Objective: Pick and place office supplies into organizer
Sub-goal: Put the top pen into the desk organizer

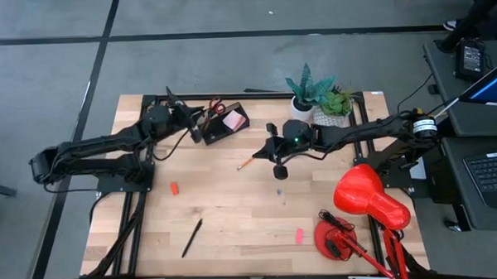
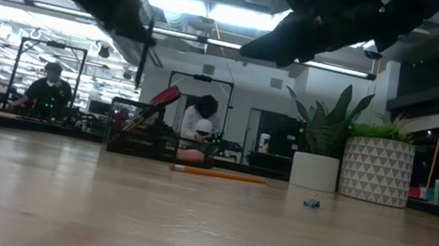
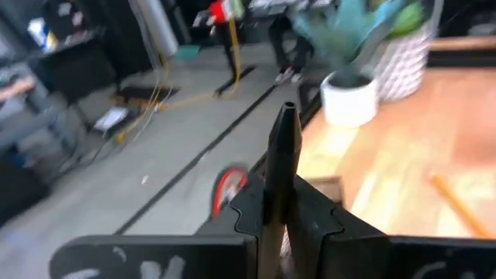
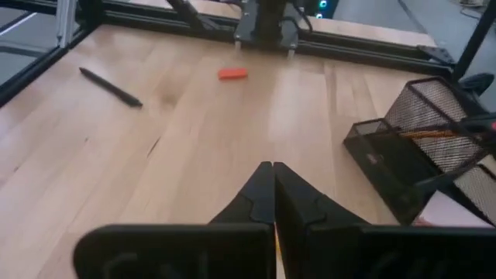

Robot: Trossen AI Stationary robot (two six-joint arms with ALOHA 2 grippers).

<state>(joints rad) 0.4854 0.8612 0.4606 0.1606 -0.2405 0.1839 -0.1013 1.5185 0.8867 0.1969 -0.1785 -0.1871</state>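
My left gripper [image 1: 191, 118] hangs at the near-left side of the dark mesh organizer [image 1: 220, 122] and is shut on a black pen [image 3: 284, 147]. Red-handled scissors [image 1: 217, 107] and a pink sticky-note pad [image 1: 232, 121] sit in the organizer. My right gripper [image 1: 264, 153] is shut and empty, up in the air beside the orange pencil [image 1: 245, 164], which lies flat on the table [image 2: 219, 175]. A second black pen [image 1: 191, 237], an orange-red eraser [image 1: 174, 188] and a pink eraser [image 1: 299, 235] also lie on the table. My left gripper pinches the black pen between its two fingers [image 3: 314, 221]. The pen stands upright across the fingers, and its end [image 3: 287, 116] sticks out below the fingertips. The pen is lifted clear of the table and of the organizer.
Two potted plants [image 1: 311, 92] [image 1: 338, 105] stand at the far edge, right of the organizer. A red desk lamp [image 1: 363, 206] takes up the near-right corner. Bare wood lies between the pencil and the near edge. People show in the room beyond the table [image 2: 49, 88].
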